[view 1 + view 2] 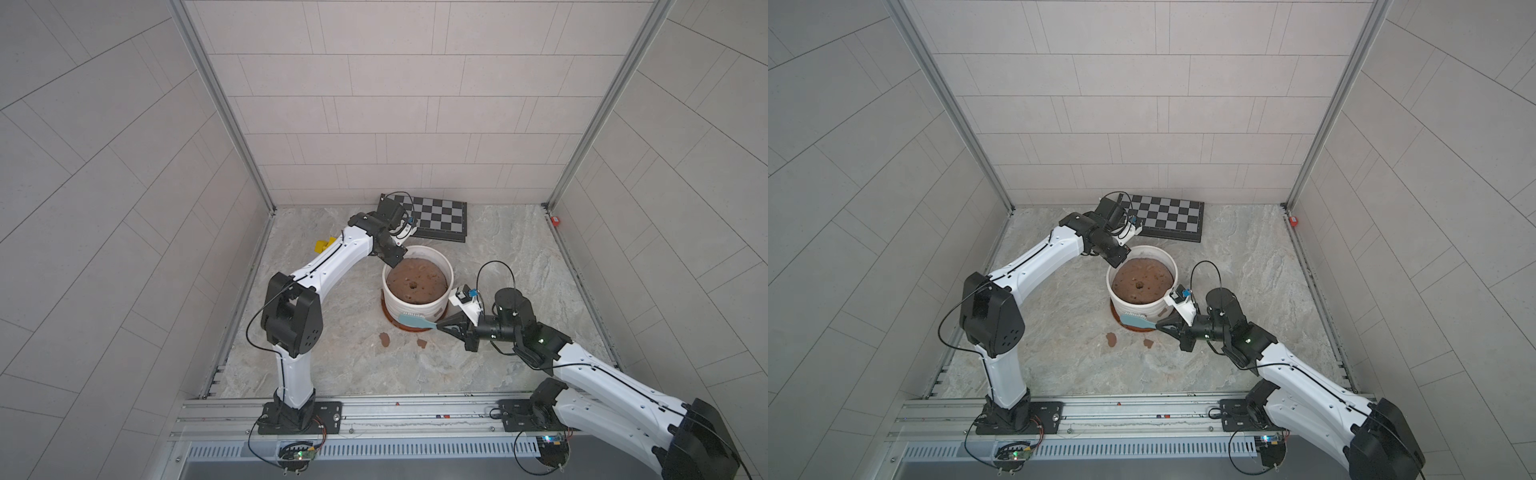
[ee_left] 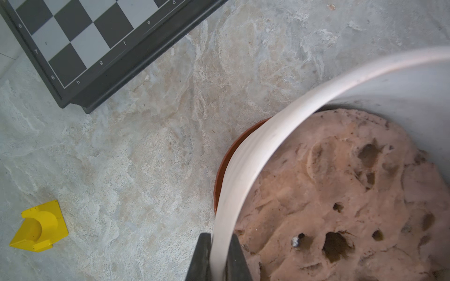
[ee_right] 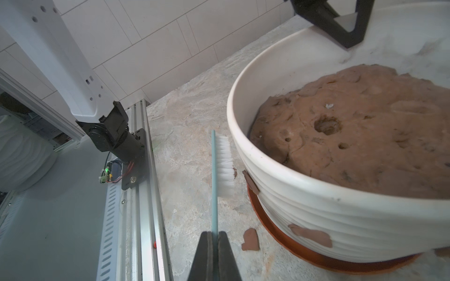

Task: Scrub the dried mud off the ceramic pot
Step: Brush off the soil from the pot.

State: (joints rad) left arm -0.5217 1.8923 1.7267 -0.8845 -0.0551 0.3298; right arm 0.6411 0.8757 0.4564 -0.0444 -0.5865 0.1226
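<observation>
Bracing: left gripper [image 2: 219,237] is clamping the far-left rim of the ceramic pot [image 1: 415,305], which is standing on its orange saucer [image 3: 304,254] mid-table. The right gripper [image 3: 214,233] is pinching the handle of a blue brush [image 3: 225,165], whose bristles are lying just beside the near wall. Two chips of dried mud [image 1: 384,339] are lying loose on the table [image 1: 498,353], so scrubbing is judged partly done. At least two patches [image 3: 311,234] are clinging to the ribbed wall and awaiting brushing.
</observation>
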